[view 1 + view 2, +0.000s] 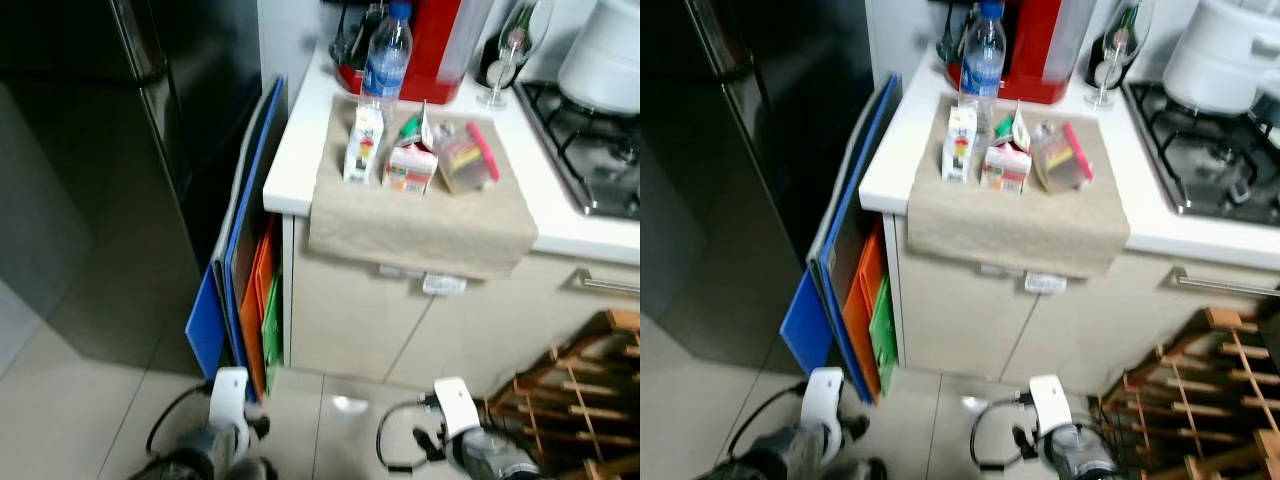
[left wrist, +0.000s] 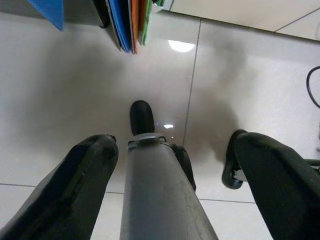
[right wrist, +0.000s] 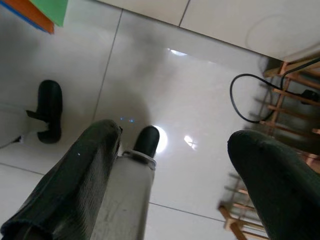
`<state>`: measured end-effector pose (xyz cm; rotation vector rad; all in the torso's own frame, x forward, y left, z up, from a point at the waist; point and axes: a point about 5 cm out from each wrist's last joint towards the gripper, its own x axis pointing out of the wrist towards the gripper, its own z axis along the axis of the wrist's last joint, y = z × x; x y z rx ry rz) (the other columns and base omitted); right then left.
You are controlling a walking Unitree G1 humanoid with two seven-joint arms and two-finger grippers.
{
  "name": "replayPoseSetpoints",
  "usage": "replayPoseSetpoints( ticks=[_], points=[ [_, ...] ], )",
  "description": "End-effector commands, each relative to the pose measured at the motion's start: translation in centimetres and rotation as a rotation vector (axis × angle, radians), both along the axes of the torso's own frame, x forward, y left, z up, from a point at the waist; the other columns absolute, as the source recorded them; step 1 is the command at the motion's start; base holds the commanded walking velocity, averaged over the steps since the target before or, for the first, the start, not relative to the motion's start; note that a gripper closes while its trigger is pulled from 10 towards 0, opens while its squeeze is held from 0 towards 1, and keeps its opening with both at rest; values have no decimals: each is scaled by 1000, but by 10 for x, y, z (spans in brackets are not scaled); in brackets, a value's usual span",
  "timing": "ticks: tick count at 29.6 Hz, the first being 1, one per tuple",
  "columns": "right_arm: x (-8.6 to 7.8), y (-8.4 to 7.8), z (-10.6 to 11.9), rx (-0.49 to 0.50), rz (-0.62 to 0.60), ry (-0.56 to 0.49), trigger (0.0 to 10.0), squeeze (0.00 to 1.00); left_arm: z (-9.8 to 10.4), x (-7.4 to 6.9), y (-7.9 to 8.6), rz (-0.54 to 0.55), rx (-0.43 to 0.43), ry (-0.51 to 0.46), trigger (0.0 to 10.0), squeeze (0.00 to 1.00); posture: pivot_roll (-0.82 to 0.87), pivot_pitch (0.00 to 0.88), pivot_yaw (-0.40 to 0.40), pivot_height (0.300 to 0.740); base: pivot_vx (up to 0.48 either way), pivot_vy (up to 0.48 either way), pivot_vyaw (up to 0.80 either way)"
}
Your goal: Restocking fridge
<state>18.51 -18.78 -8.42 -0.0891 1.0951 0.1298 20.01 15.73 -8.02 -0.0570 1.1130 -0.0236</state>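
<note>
The dark fridge point(image 1: 90, 170) stands shut at the left. On the white counter point(image 1: 300, 140), a beige cloth point(image 1: 420, 225) carries a clear water bottle point(image 1: 386, 55), a tall white carton point(image 1: 363, 145), a small red-and-white carton point(image 1: 410, 165) and a clear tub with a red lid point(image 1: 468, 158). Both arms hang low over the tiled floor, the left arm point(image 1: 225, 420) and the right arm point(image 1: 460, 420). My left gripper point(image 2: 172, 139) is open with nothing held. My right gripper point(image 3: 175, 131) is open too, holding nothing.
Blue, orange and green boards point(image 1: 245, 270) lean between the fridge and the cabinet. A red appliance point(image 1: 440, 40), a wine glass point(image 1: 505, 55), a white pot point(image 1: 605, 55) and a gas hob point(image 1: 590, 140) fill the counter's back. A wooden rack point(image 1: 580, 390) stands on the floor at right.
</note>
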Motion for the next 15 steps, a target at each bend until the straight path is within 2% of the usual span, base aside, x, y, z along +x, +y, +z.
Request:
replayPoseSetpoints(
  ticks=[1,11,15],
  points=[
    [1,-1,0,2,-16,-1,10000,0,2,3,4,-16,18,-10,10000,0,-13,0,-22,740,0,0,0],
    [-6,7,-4,34,-53,22,10000,0,3,4,18,-57,66,-6,10000,0,-27,0,34,740,0,0,0],
    [-7,11,-5,46,-92,20,10000,0,6,8,22,-110,85,-8,10000,0,-44,0,57,740,0,0,0]
  ],
)
